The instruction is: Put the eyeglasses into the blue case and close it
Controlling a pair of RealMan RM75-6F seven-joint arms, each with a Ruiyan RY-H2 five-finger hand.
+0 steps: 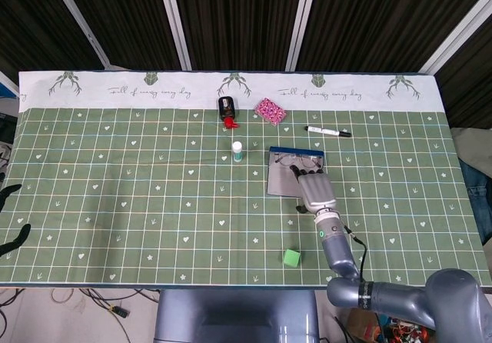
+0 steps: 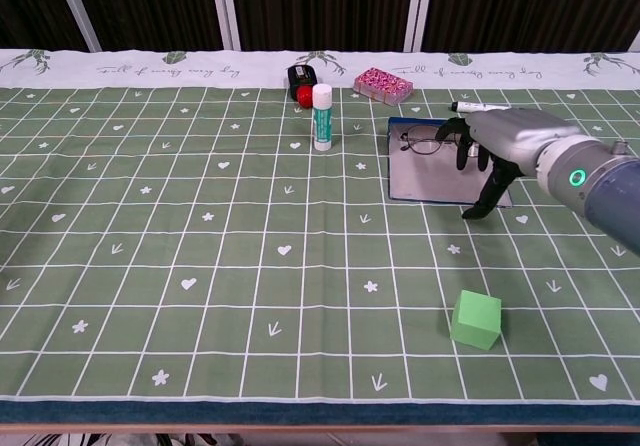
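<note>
One hand is at work here: the right hand [image 2: 492,153] hovers over the near right part of the open blue case [image 2: 432,178], its fingers [image 2: 483,198] spread and pointing forward, holding nothing. The case lies flat and open on the green checked tablecloth [image 2: 200,246], its grey inside facing up. The eyeglasses [image 2: 428,141] rest at the far end of the case, lenses side by side, just left of the hand and not touched by it as far as the chest view shows. In the head view the same hand [image 1: 314,190] covers the case's [image 1: 283,178] near right corner. The left hand [image 1: 11,216] shows only as dark fingertips at the left edge; it is spread. A glue stick [image 2: 321,117] stands upright left of the case, a pink box [image 2: 382,83] and a marker [image 1: 327,131] lie beyond it, and a green cube [image 2: 476,319] sits near the front edge.
</note>
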